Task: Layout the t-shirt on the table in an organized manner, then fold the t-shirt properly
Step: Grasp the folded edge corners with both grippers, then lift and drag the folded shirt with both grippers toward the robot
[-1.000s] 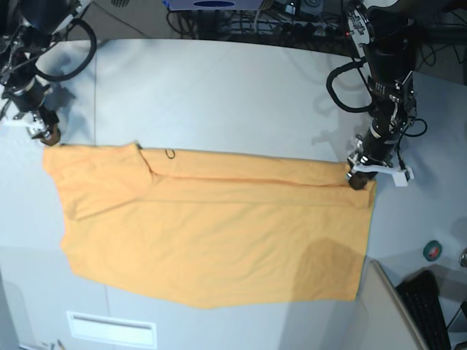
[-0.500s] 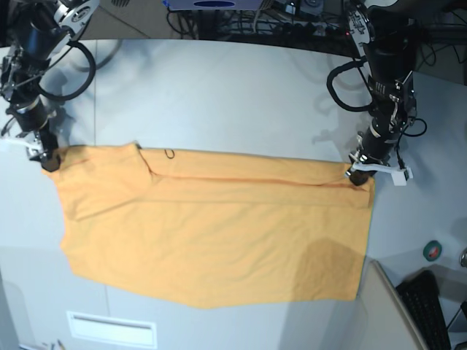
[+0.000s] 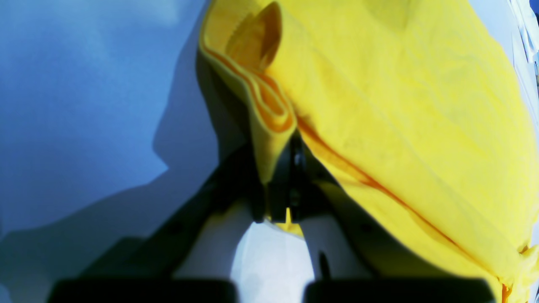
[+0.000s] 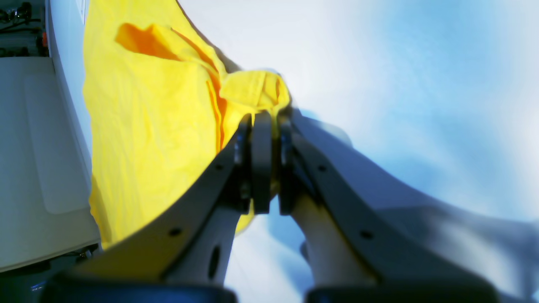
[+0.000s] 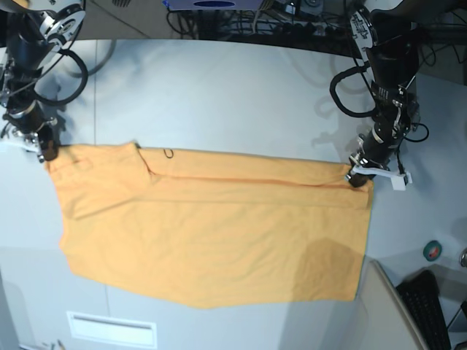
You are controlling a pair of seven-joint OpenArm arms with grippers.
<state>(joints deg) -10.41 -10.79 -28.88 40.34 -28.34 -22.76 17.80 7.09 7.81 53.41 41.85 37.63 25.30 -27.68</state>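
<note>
- Currently the t-shirt [image 5: 211, 230] lies spread across the middle and lower part of the base view, flat on the table [image 5: 219, 95], with one long fold running along its upper edge.
- At the far left of the base view, the right gripper [image 5: 45, 149] sits on the shirt's upper left corner; the right wrist view shows its jaws pressed together on a bunched bit of the cloth [image 4: 252, 92].
- At the right of the base view, the left gripper [image 5: 357, 179] meets the shirt's upper right corner; in the left wrist view its jaws are clamped on a folded edge of the fabric [image 3: 265, 126].
- A small dark loop [image 5: 170, 154] rests on the shirt near its upper edge, left of centre.
- An inset slot plate [image 5: 111, 329] shows at the lower left of the table.
</note>
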